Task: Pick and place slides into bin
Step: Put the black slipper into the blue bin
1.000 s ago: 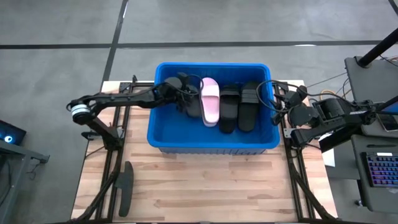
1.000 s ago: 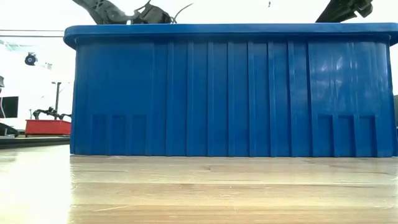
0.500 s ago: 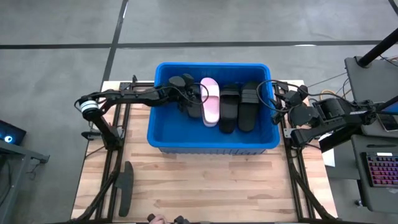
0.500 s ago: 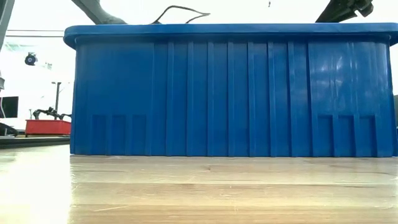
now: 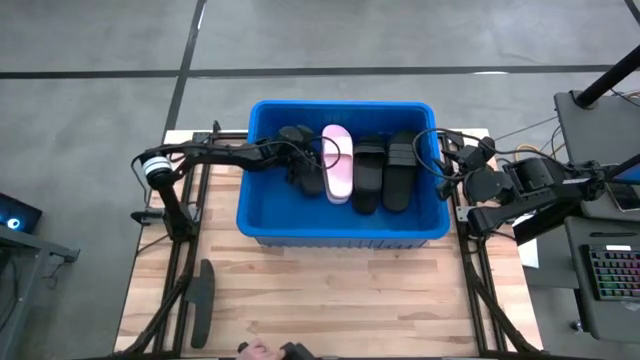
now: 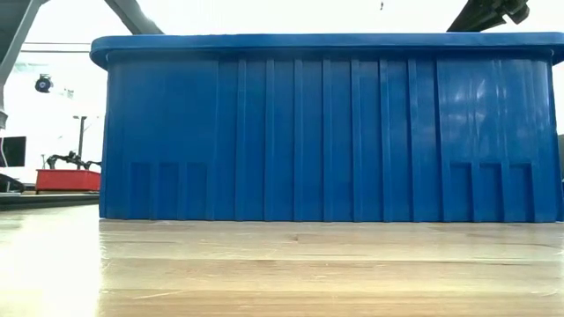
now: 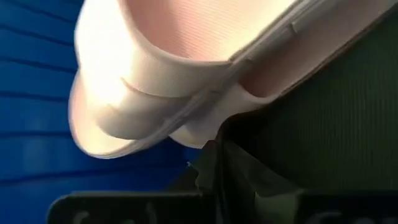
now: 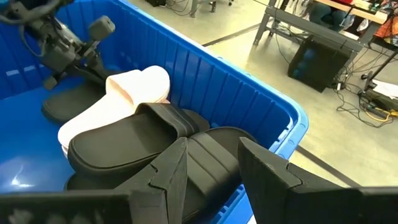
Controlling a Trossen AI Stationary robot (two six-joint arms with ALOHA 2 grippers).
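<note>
The blue bin point(image 5: 340, 104) stands at the middle of the table and fills the low view point(image 6: 326, 132). In it lie a pale pink slide point(image 5: 338, 162) and several black slides point(image 5: 385, 172). My left gripper point(image 5: 298, 152) reaches in from the table's left, low over a black slide point(image 8: 71, 104) beside the pink one point(image 8: 118, 106). Its wrist view is filled by the pink slide point(image 7: 186, 62) and a dark surface. My right gripper point(image 8: 214, 168) is open and empty at the bin's right rim point(image 5: 442, 165).
One more black slide point(image 5: 202, 300) lies on the wooden table near its left front corner. A person's hand point(image 5: 262, 351) shows at the near edge. Bare table lies in front of the bin. A desk with a keyboard point(image 5: 610, 275) stands to the right.
My left gripper has gone down from above the bin's rim into the bin and a little toward the pink slide; it no longer shows above the rim in the low view. A person's hand has come into view at the table's near edge.
</note>
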